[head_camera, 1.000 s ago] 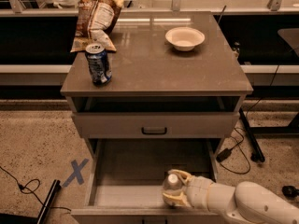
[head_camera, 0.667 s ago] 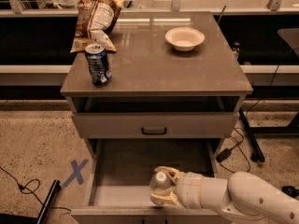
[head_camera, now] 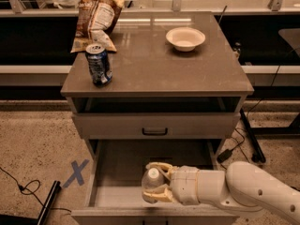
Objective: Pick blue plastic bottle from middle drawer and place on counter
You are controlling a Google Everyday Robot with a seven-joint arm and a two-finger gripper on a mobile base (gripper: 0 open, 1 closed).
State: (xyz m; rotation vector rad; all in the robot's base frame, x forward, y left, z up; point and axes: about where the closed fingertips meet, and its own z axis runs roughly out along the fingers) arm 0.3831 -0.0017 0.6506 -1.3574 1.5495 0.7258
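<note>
In the camera view, our only one, we see the gripper point(head_camera: 148, 183) low at the front of the middle drawer point(head_camera: 115, 170), its two pale fingers closed on either side of the blue plastic bottle point(head_camera: 152, 179), one finger above it in the picture and one below. The bottle's white cap points up toward the camera. What has changed over the last second is the position. The gripper and the bottle have moved together up and to the left across the drawer, from near its right side to about the middle of its front edge, and the arm reaches in further from the lower right. The bottle has moved with the fingers throughout, so we judge the grasp to be firm and the pick more or less made. We cannot tell whether the bottle's base has already left the drawer floor, or how far. The bottle is still well below the counter point(head_camera: 159, 67), where the soda can point(head_camera: 99, 64), the chip bag point(head_camera: 96, 13) and the white bowl point(head_camera: 185, 38) stand unmoved. We think the lift past the closed upper drawer point(head_camera: 154, 124) and the counter's front edge is the next step, with open space on the slab between the can and the bowl for setting the bottle down.
</note>
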